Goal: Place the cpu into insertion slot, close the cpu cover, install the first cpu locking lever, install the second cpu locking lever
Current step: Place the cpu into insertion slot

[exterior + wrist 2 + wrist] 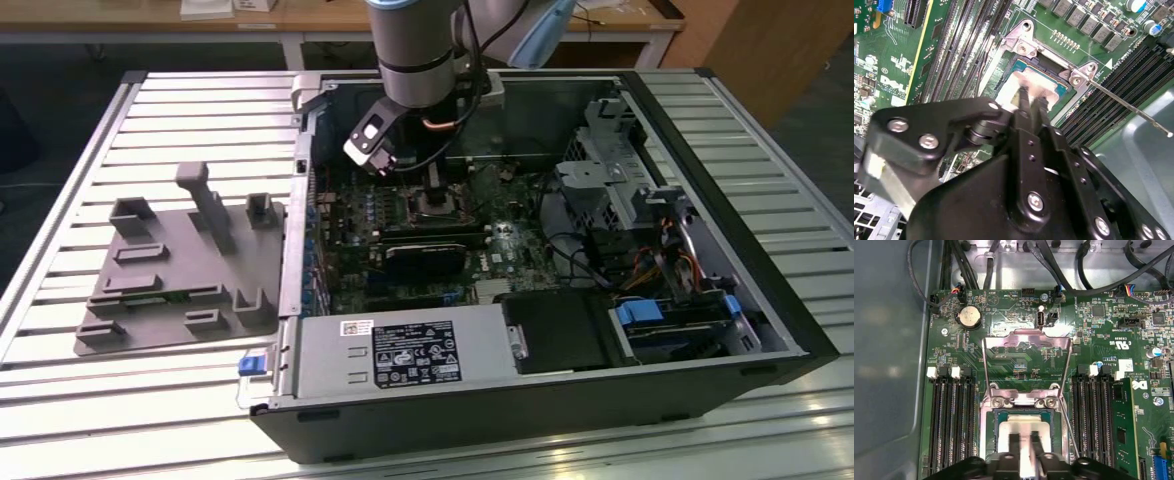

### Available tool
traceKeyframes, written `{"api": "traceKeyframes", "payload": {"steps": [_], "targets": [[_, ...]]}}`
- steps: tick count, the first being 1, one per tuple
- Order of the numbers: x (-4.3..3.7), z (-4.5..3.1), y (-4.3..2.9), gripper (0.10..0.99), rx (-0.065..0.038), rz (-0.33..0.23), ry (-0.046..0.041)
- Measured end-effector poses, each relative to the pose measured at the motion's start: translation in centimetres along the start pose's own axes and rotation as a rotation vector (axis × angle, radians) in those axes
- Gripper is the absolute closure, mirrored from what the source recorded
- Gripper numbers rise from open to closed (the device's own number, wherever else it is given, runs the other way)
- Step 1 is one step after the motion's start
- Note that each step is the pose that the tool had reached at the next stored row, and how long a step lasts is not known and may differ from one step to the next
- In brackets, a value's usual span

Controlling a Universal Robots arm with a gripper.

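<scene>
The cpu [1021, 426] lies flat in the insertion slot [996, 432], its dull silver top also seen in the second wrist view [1026, 80]. My gripper [1025, 440] hangs right over the chip, fingers nearly together with only a thin gap and nothing between them. In the second wrist view the gripper [1032, 102] points at the chip inside the insertion slot [1019, 62]. The cpu cover [1026, 339] is swung open, away from the slot. A thin locking lever [1124, 102] sticks out unlatched beside the socket. In the exterior view the gripper [429, 190] reaches into the case over the board.
Long black memory slots [949, 425] flank the socket on both sides. Cable bundles [1004, 260] run along the board's edge. The open case [747, 330] holds a power supply [400, 355] and drive bays. A grey fixture [174, 270] sits on the slatted table at the exterior view's left.
</scene>
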State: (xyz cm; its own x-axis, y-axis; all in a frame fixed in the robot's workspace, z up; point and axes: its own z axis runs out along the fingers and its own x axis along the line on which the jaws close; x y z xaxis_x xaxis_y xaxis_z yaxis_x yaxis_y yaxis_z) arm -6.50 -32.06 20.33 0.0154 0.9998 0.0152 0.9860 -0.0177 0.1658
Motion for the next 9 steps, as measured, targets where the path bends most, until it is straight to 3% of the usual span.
{"api": "traceKeyframes", "payload": {"steps": [4, 9], "targets": [[0.0, 0.0, 0.0, 0.984, 0.0, 0.0, 0.0001], [0.0, -0.01, 0.0, 0.984, 0.0, 0.0, 0.0]]}}
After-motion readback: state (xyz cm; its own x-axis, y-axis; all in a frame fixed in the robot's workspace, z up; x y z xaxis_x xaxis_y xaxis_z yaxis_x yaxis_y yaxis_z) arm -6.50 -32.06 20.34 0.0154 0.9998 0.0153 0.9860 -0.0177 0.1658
